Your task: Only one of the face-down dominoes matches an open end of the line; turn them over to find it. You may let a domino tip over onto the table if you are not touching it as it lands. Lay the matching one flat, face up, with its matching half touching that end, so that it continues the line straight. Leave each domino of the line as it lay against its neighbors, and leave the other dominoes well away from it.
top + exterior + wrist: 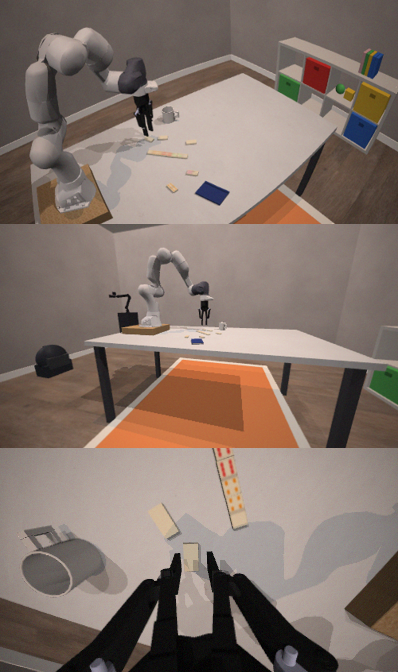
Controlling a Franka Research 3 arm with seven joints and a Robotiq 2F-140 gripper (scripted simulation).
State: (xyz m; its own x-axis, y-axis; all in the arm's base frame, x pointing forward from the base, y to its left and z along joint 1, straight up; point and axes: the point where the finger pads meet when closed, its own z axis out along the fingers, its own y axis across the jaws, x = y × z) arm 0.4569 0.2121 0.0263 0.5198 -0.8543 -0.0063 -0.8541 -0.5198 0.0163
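Blank domino [150,139] [191,557] just below end effector [148,133] [204,323] [194,560], long axis running btwn fingertips. Held: nothing; fingers part-open. Nearer than mug [168,114] [222,326] [62,568].

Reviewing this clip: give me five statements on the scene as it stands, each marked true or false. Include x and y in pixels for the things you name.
1. The gripper [148,133] [204,324] [194,560] is holding a domino. False: its fingers are apart, with nothing gripped.
2. The mug [168,114] [222,326] [65,568] stands upright. True.
3. The blue tray [212,193] [197,341] lies on the floor. False: it is on the table.
4. The red bin [317,75] sits in the shelf unit. True.
5. The green ball [340,88] is inside the mug. False: it is in the shelf unit.
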